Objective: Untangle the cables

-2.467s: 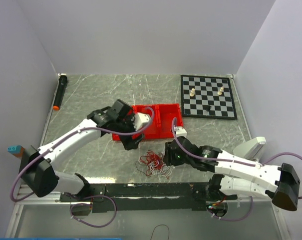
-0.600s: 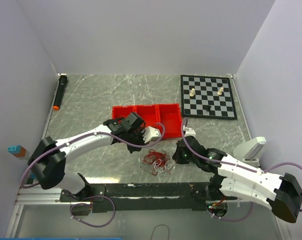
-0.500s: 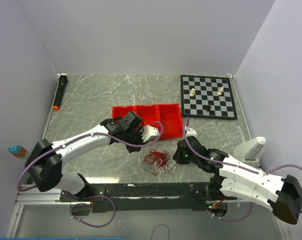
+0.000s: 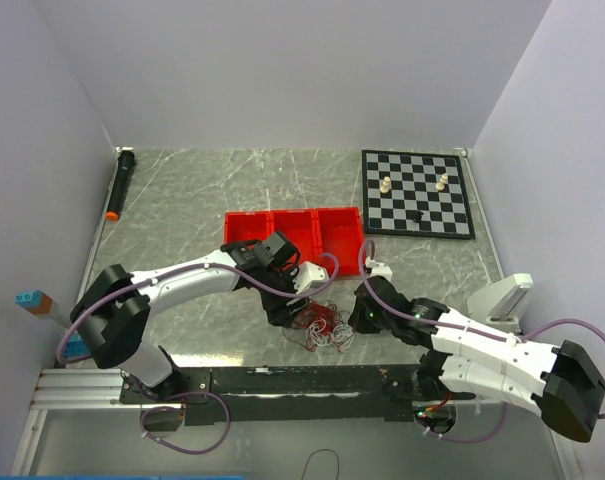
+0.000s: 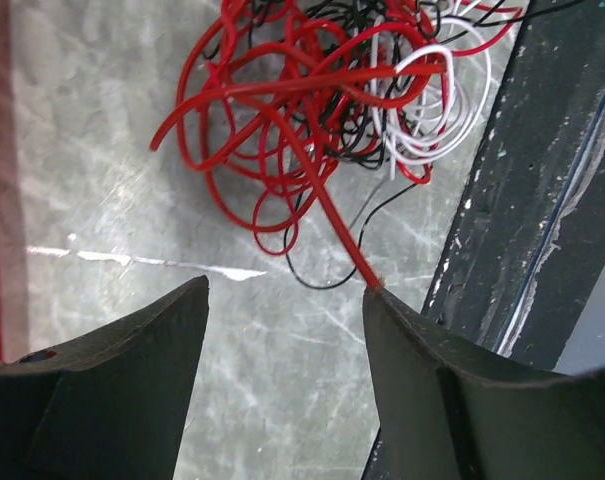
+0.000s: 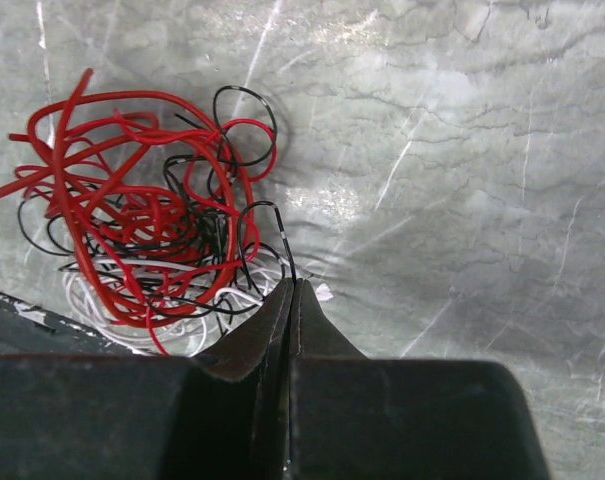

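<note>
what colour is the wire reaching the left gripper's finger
Red; the thin red wire reaches the dark finger, clearest in left wrist view.

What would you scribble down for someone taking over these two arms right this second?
Left gripper: open, a red strand touching one fingertip.
Right gripper: shut, a black strand pinched at its tips.
Cables: one red, white and black tangle lying on the table between the two grippers.
Done: nothing pulled free yet.
Left: tease the colours apart and lay each cable out on its own.
</note>
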You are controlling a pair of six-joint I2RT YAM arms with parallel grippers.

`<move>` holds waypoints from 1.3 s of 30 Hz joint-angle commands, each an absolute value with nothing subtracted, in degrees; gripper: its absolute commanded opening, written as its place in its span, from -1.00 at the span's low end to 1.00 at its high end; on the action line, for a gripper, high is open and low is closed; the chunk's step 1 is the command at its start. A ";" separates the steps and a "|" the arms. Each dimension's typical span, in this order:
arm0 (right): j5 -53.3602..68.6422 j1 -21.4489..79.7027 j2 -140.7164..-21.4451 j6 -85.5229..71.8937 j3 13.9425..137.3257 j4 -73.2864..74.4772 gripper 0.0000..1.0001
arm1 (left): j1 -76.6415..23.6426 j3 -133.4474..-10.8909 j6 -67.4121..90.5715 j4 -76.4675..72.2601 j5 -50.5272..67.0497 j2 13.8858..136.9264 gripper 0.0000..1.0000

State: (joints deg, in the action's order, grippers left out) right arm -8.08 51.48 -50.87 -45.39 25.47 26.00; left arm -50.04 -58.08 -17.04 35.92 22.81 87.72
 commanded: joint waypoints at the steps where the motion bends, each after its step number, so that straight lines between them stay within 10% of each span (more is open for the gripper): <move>1: -8.09 51.77 -51.85 -46.41 25.14 24.26 -1.00 | -50.45 -60.29 -17.84 33.75 27.33 89.82 0.36; 9: -7.91 51.77 -53.35 -46.14 25.58 23.29 -1.00 | -51.94 -61.26 -17.75 30.50 28.57 93.95 0.23; 17: -8.17 51.68 -52.30 -46.32 25.93 23.99 -1.00 | -52.03 -62.23 -18.02 29.53 25.41 95.28 -0.98; 39: -23.72 50.45 -39.38 -44.29 38.93 43.23 -1.00 | -43.68 -61.16 -22.06 56.59 4.14 62.06 -0.99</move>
State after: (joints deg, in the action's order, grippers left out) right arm -17.63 51.18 -41.12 -44.05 33.98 37.06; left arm -44.40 -59.55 -20.32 48.23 10.13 67.79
